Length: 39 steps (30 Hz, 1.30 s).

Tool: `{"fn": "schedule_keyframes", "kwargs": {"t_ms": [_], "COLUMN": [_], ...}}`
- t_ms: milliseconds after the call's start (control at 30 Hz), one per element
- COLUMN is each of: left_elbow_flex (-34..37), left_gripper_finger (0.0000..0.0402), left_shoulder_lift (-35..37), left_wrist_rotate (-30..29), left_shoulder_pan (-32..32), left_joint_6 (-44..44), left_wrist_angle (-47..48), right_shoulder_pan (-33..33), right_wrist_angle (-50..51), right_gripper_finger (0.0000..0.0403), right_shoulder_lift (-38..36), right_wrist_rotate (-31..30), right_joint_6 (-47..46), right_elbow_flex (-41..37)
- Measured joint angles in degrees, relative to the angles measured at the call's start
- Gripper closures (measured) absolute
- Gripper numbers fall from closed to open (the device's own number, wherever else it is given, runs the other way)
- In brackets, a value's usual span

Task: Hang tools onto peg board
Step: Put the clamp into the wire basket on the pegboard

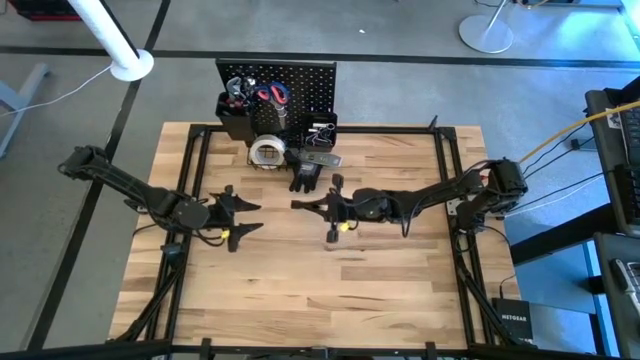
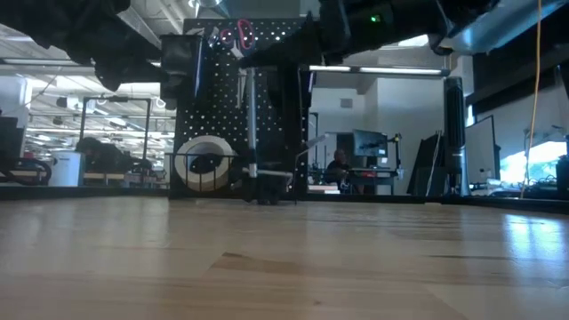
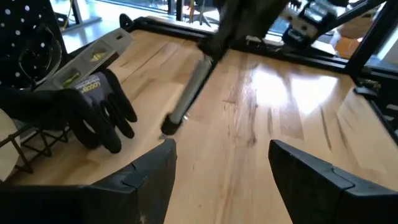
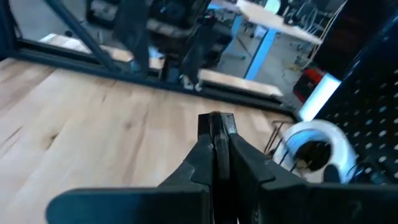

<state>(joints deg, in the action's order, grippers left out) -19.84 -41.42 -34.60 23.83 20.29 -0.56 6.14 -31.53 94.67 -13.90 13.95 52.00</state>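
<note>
Right gripper point(image 1: 300, 205) fingers pinch the silver bar point(image 3: 188, 93), left gripper point(image 1: 245, 215) wide empty; next: carry it to peg board point(image 1: 300, 85).

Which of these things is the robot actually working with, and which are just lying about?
Job: upright black perforated peg board; pale tape roll; black gloves; silver level bar; slim silver rod-like tool in the right gripper.
Lying about: white tube on the floor; black box beside the table; yellow cable.

peg board point(image 1: 290, 85) behind tape roll point(image 1: 266, 152), gloves point(image 1: 305, 176) beside roll
</note>
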Motion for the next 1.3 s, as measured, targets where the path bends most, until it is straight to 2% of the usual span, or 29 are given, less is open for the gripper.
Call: {"fn": "schedule_keyframes", "kwargs": {"t_ms": [267,600,733,800,1033,1300], "left_elbow_flex": [0.02,0.02,0.02,0.02,0.02,0.23], "left_gripper_finger": [0.0161,0.0161,0.0161,0.0161,0.0161,0.0160], "left_shoulder_lift": [-1.49,2.22,2.75,2.75,2.72,0.36], "left_wrist_rotate": [-0.60,-1.12,-2.93,-3.22,-8.21,-8.43], "left_shoulder_pan": [-0.04,0.17,0.17,0.17,0.11,0.17], "left_joint_6": [1.01,6.66,8.91,8.72,2.11,1.38], "left_wrist_angle": [1.18,12.26,14.16,14.07,10.30,8.37], "right_shoulder_pan": [-3.26,-9.47,-11.34,-11.18,-6.94,-0.98], "right_wrist_angle": [-5.22,-2.85,-0.53,0.00,4.94,9.39], "right_gripper_finger": [0.0375,0.0375,0.0375,0.0375,0.0375,0.0375], "right_shoulder_lift": [4.13,14.21,15.40,14.95,11.85,6.36], "right_wrist_rotate": [2.26,6.72,7.28,6.67,10.97,6.37], "right_joint_6": [7.38,13.54,13.52,13.64,11.13,12.02], "right_elbow_flex": [5.63,22.10,24.44,24.57,24.91,24.81]}}
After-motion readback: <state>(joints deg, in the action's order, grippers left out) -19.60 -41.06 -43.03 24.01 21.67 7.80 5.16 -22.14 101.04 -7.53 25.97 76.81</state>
